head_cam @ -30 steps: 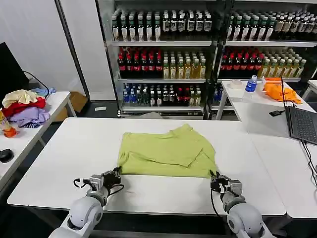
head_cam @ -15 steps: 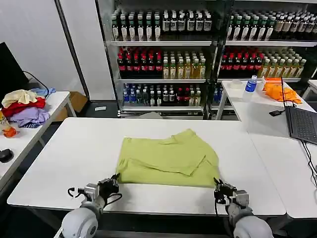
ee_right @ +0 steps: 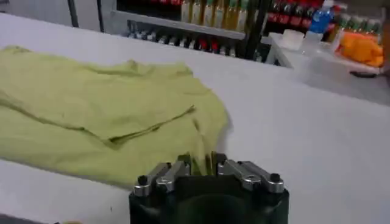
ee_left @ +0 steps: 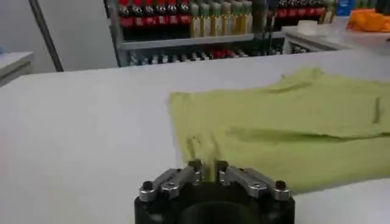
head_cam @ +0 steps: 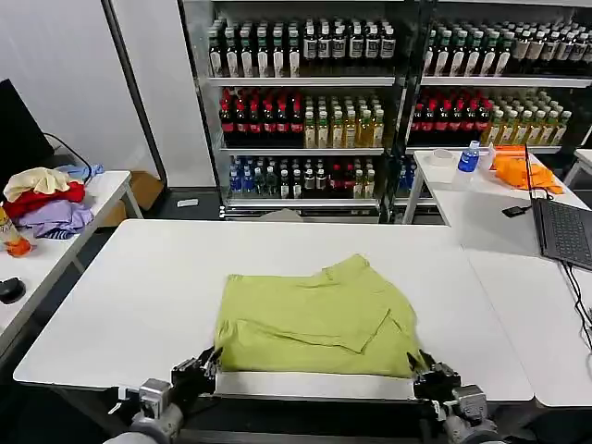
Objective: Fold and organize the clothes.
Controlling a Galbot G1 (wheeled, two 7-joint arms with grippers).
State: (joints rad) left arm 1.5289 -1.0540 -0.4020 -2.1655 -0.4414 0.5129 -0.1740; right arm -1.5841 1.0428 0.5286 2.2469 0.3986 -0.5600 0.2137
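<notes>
The white worktop [head_cam: 139,287] carries the lime T-shirt [head_cam: 314,314], which lies folded into a rough rectangle on the half of the worktop nearest the robot, its front hem reaching close to the worktop's near edge. One folded flap overlaps the T-shirt's middle, and a small bump of cloth rises at its far edge. The left end effector [head_cam: 205,363] sits at the T-shirt's near left corner, low against the worktop's front edge; in the left wrist view its fingers [ee_left: 196,169] are open over the lime hem. The right end effector [head_cam: 427,368] sits at the T-shirt's near right corner, also at the worktop's front edge; in the right wrist view its fingers [ee_right: 183,163] are open over the fabric's edge. The two end effectors are well apart, one at each front corner of the T-shirt, with the hem lying between them.
</notes>
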